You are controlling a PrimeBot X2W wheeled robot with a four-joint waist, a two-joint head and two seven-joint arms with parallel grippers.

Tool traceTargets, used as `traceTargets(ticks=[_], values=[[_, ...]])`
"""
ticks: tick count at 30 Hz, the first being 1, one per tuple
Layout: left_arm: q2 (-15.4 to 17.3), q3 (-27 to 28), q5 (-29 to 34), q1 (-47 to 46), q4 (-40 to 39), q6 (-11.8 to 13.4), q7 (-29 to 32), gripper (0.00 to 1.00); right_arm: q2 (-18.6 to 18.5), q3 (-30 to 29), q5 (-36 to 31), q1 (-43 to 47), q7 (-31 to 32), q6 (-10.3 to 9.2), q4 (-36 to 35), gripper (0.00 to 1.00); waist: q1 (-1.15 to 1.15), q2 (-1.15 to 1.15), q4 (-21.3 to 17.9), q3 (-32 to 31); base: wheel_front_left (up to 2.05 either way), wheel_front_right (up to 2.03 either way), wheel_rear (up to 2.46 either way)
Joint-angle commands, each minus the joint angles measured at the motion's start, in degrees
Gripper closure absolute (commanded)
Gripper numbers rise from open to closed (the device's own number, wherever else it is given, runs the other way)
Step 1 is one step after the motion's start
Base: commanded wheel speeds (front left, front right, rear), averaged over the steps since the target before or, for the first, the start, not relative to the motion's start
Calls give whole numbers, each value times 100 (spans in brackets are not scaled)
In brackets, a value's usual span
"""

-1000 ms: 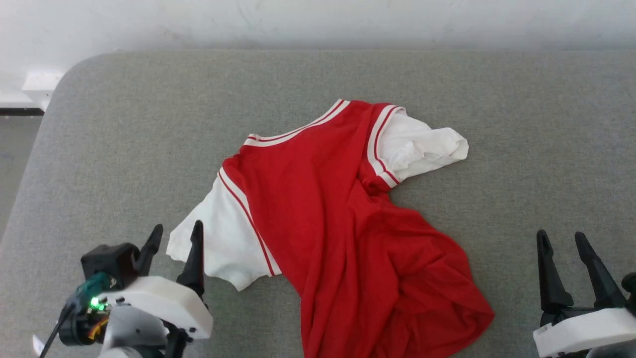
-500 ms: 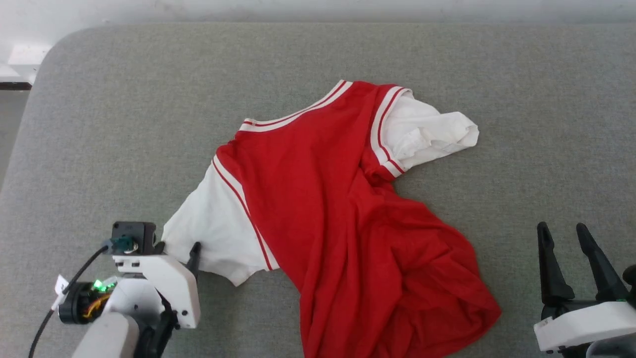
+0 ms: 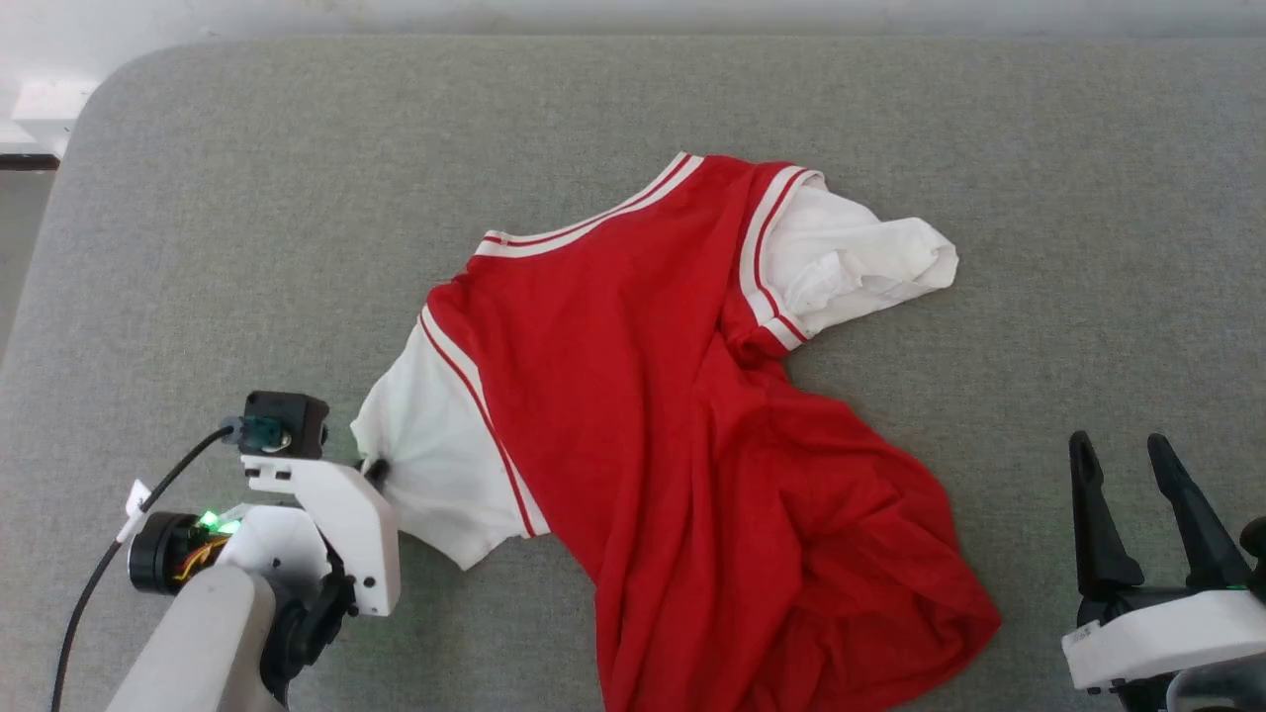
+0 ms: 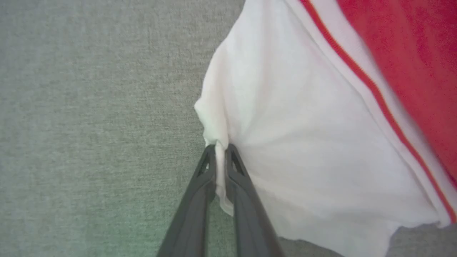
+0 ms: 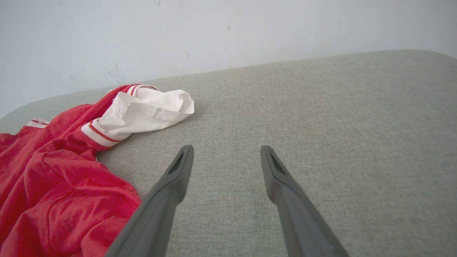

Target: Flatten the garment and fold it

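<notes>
In the head view, we see the shirt (image 3: 633, 396) lying near the middle of the grey table (image 3: 198, 198), red side up. Its striped collar (image 3: 584, 225) points toward the far side, and the body runs down to the near edge of the view, bunched in deep folds at the lower right. The white left sleeve (image 3: 435, 465) spreads out toward the left tool (image 3: 374, 467), which sits at the lower left with its tips at the sleeve's outer edge. The tool's white housing hides most of the tips, so from here the grip only seems closed. The right sleeve (image 3: 851, 262) lies crumpled on the far right. The right tool (image 3: 1119, 442) stands at the lower right, well apart from the shirt, released, with nothing in its gap.

In the left wrist view, the two fingers (image 4: 192, 214) are clenched almost together, with a fold of the white sleeve edge pinched between them. The cloth puckers toward that pinch. The striped seam and red body fill the upper right, and bare table shows on the left.

In the right wrist view, the fingers (image 5: 167, 192) stand wide apart over bare table. The shirt lies at the left of this view, with its crumpled sleeve nearest the pale wall (image 5: 228, 28).
</notes>
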Motion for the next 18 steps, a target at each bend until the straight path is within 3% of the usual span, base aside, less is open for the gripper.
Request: traceTargets(ticks=[1,6,12,18], values=[[-128,-265,-72,266,461,-126,284,100,9,0,-52,-85,8,-4,-40,0,1,0,0,-15,0,0,0],[-158,-125,-137,258,418,-133,-171,100,9,-10,-62,-46,17,-4,-11,0,1,0,11,-142,0,0,0],[-384,233,-242,527,-177,175,-1056,100,9,106,-133,-59,26,-4,-24,0,1,0,43,-337,0,0,0],[-393,570,-250,998,-813,616,-1366,100,9,372,-533,-520,330,-4,-328,0,1,0,113,-391,0,0,0]])
